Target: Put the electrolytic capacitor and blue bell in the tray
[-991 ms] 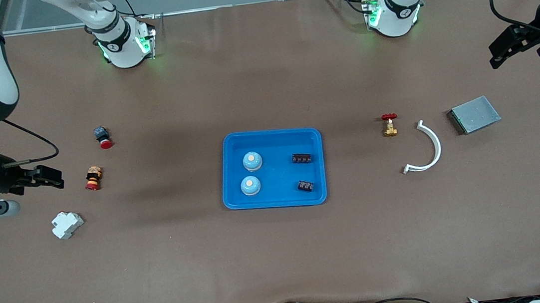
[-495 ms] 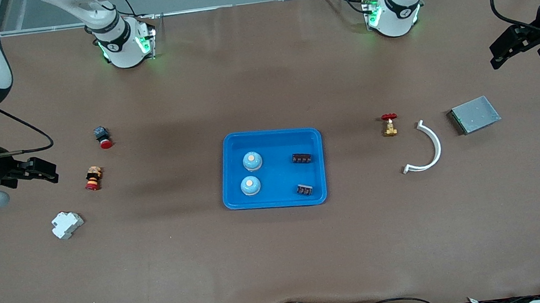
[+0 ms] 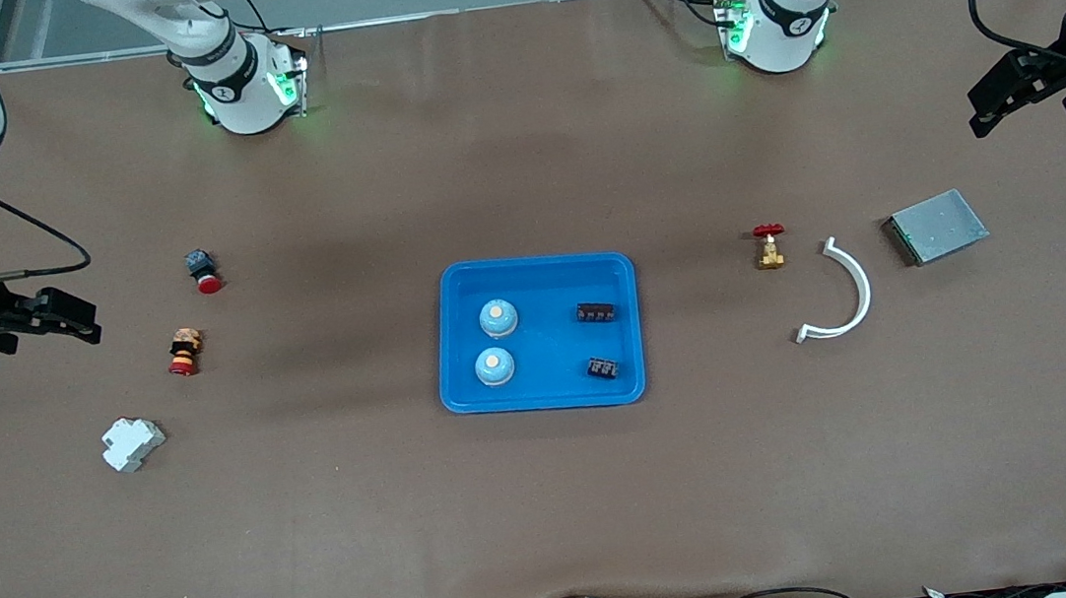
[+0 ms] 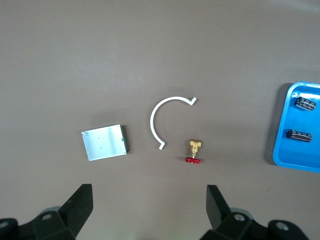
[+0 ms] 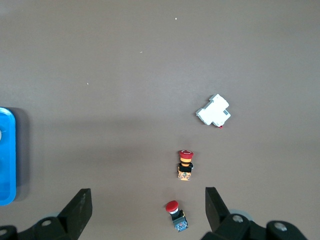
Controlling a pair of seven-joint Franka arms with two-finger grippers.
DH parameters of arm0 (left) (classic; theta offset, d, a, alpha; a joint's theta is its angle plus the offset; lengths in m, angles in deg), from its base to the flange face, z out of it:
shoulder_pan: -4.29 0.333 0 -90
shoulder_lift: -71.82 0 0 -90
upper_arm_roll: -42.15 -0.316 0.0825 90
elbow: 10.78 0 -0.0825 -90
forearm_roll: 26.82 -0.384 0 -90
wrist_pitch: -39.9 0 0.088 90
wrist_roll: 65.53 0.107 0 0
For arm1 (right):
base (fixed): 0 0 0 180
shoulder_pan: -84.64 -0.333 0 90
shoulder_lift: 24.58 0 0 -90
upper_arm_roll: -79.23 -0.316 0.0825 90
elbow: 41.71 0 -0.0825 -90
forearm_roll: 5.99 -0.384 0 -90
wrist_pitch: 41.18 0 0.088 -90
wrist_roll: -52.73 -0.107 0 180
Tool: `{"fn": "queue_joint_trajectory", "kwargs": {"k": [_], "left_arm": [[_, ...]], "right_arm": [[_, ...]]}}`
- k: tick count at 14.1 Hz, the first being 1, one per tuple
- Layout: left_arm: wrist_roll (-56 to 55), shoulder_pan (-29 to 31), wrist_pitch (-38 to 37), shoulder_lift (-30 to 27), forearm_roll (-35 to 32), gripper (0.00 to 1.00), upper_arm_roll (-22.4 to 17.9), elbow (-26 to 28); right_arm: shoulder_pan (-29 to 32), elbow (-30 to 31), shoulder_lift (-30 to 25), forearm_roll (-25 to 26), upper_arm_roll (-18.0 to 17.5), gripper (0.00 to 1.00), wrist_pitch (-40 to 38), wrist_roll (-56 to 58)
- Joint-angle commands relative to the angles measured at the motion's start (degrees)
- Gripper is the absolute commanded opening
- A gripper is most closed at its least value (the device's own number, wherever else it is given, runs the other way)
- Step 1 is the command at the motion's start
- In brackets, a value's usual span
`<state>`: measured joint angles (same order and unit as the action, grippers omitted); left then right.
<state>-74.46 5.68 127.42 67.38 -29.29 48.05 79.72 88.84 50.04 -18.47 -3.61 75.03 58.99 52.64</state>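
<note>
The bright-blue tray [image 3: 535, 274] lies mid-table. In it sit two light-blue bells [image 3: 498, 317] [image 3: 494, 366] and two dark electrolytic capacitors [image 3: 597, 312] [image 3: 602, 368]. The tray's edge [image 4: 280, 140] and both capacitors [image 4: 304, 103] [image 4: 298, 134] show in the left wrist view; a sliver of tray [image 5: 6, 155] shows in the right wrist view. My right gripper [image 3: 69, 318] is open and empty, raised at the right arm's end of the table. My left gripper [image 3: 993, 102] is open and empty, raised at the left arm's end.
Toward the right arm's end lie a red push button [image 3: 202, 270], an orange-and-red button [image 3: 184, 351] and a white breaker [image 3: 132, 444]. Toward the left arm's end lie a brass valve [image 3: 769, 246], a white curved strip [image 3: 844, 291] and a grey metal plate [image 3: 937, 226].
My right gripper has risen and drawn back toward the table's end. One capacitor in the tray has shifted slightly. The left arm has barely moved.
</note>
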Motion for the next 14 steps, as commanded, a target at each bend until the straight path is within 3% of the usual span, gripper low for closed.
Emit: {"fn": "queue_joint_trajectory", "kwargs": {"k": [1,6,11,14], "left_arm": [[1.6,0.4,0.0,-0.7,0.8,1.00,0.0,0.1],[1.7,0.3,-0.9,-0.8,1.0,1.00,0.2,-0.4],[1.7,0.3,-1.2,-0.8,1.2,1.00,0.2,-0.6],[1.3,0.3,-1.2,-0.8,3.0,1.00,-0.1,-1.1]], "right_arm": [[0.2,2.2,-2.9,0.4,0.7,1.00,-0.1,-0.9],[0.1,1.9,-4.1,0.3,0.8,1.00,-1.3,-1.0],[0.2,1.9,-4.5,-5.1,1.7,1.00,-3.8,-2.4],[0.1,1.8,-4.9,-5.4,2.0,1.00,-4.6,-2.9]]}}
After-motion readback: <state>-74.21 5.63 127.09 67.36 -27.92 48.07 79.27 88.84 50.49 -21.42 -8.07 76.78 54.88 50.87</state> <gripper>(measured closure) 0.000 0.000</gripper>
